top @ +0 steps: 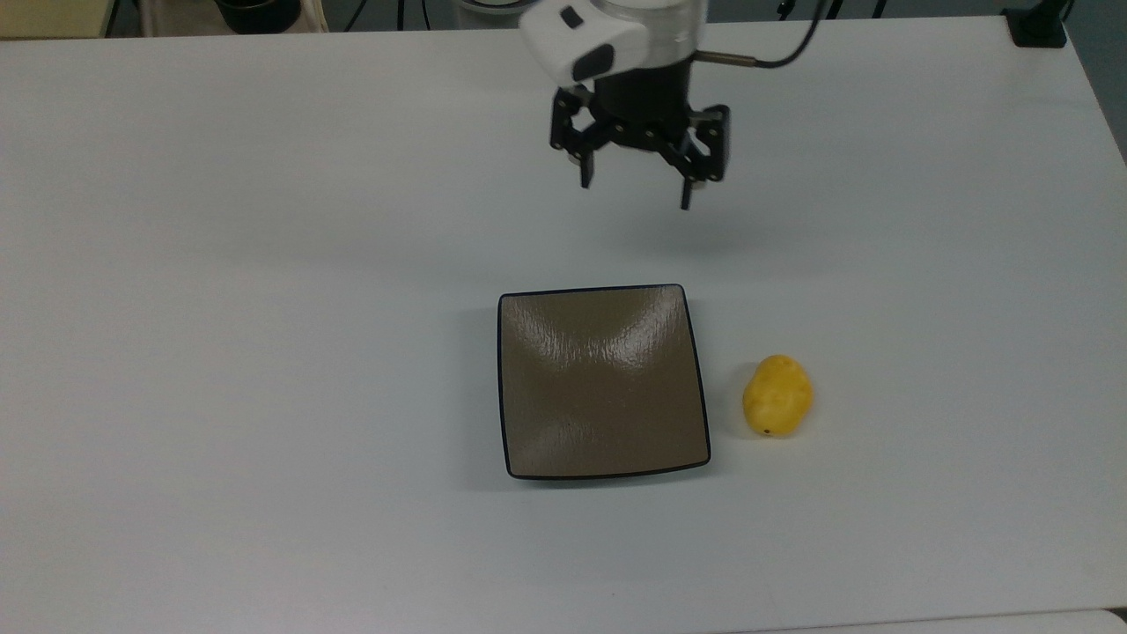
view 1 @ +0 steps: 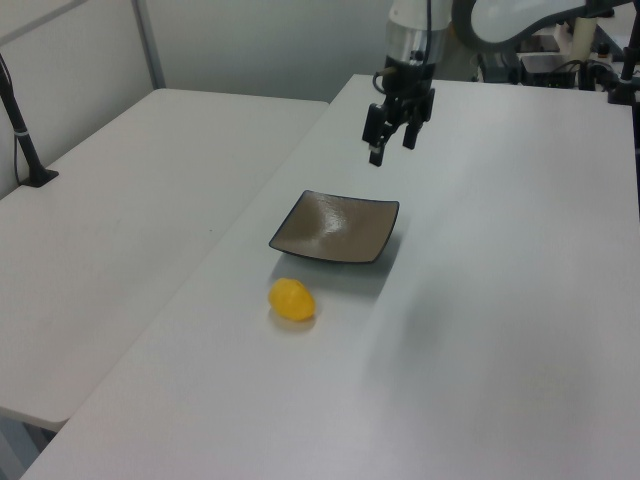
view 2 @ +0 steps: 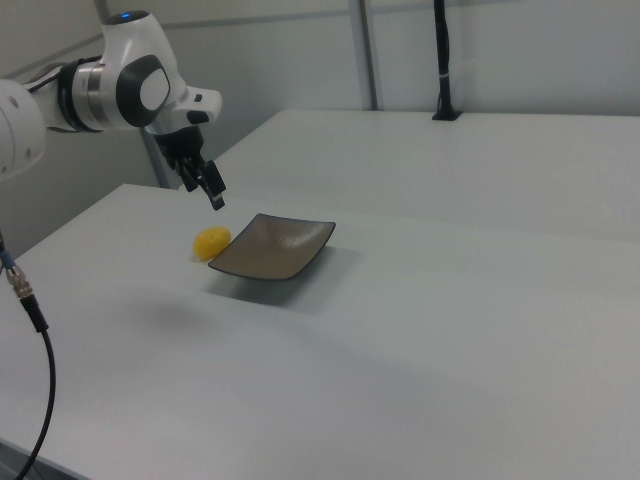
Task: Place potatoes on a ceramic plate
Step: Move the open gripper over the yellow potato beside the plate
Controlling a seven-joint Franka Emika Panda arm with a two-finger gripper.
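top view: the ceramic plate [top: 602,380] sits flat on the white table [top: 264,308], square, glossy brown, thin dark rim, nothing on it. the potato [top: 777,395] lies on the table just beside the plate, off its edge on the top view's right, a narrow strip of bare table between them, small dark spot at its lower end. the gripper [top: 636,185] hangs in the air beyond the plate's far edge, well apart from it, fingers spread wide and pointing down, nothing between them. its soft shadow falls on the table between it and the plate.

left view: here the plate [view 1: 335,227] is mid-table and the potato [view 1: 292,300] rests on the side of the plate nearer the camera, close to its near corner, not touching. the gripper [view 1: 389,148] hovers above the table past the plate's far edge, jaws parted and empty, the white arm [view 1: 500,15] running away toward the left view's upper right.

right view: the plate [view 2: 273,246] shows its near edge lifted in a shallow dish shape. the potato [view 2: 211,242] peeks out behind the plate's corner on the right view's left. the gripper [view 2: 212,192] hangs above and to the left of the plate, clear of both plate and potato, holding nothing. a black cable [view 2: 35,340] dangles well to the left of the plate.
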